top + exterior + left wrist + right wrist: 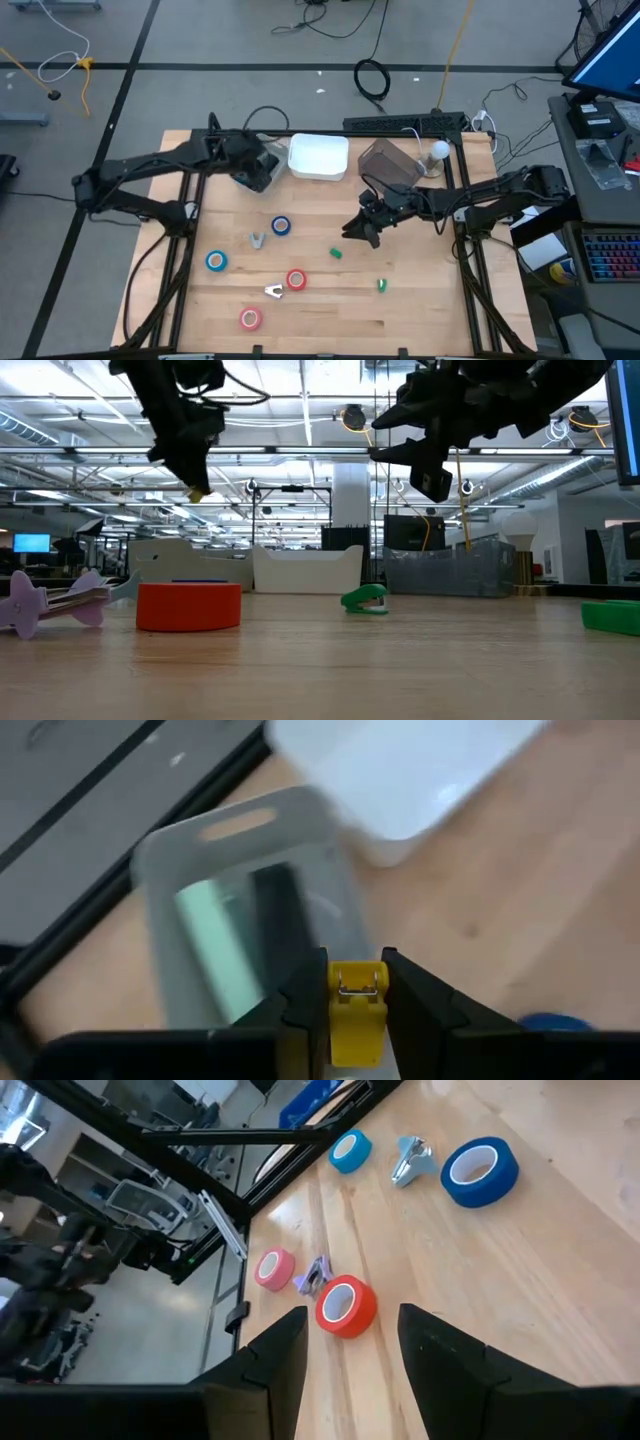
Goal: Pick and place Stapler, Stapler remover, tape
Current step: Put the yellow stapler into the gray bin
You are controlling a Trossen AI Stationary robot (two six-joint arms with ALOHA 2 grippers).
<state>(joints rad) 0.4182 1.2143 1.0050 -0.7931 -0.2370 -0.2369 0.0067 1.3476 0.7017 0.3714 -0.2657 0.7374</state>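
Note:
My left gripper (357, 1010) is shut on a small yellow stapler (356, 1005) and hangs over a grey bin (240, 850) at the far left of the table (420, 300); in the low view the stapler's yellow tip (197, 492) shows high above the table. My right gripper (350, 1345) is open and empty, in the air at mid-table (358, 230). Two blue tape rolls (281, 226) (216, 261), a red one (296, 280) and a pink one (250, 318) lie flat on the wood. Two stapler removers (258, 240) (273, 291) and two green staplers (337, 253) (381, 285) lie among them. My left gripper pinches the yellow stapler by its two sides (333, 1005) between the two fingers, with its metal-tipped end (357, 982) showing between the fingertips. The fingers slant downward from the table's left. The stapler is lifted clear, above the grey bin.
A white bin (318, 157) stands beside the grey one at the far edge, and a clear bin (385, 160) to its right. The grey bin holds a pale green thing (215, 935) and a dark one. Bare wood lies along the near right.

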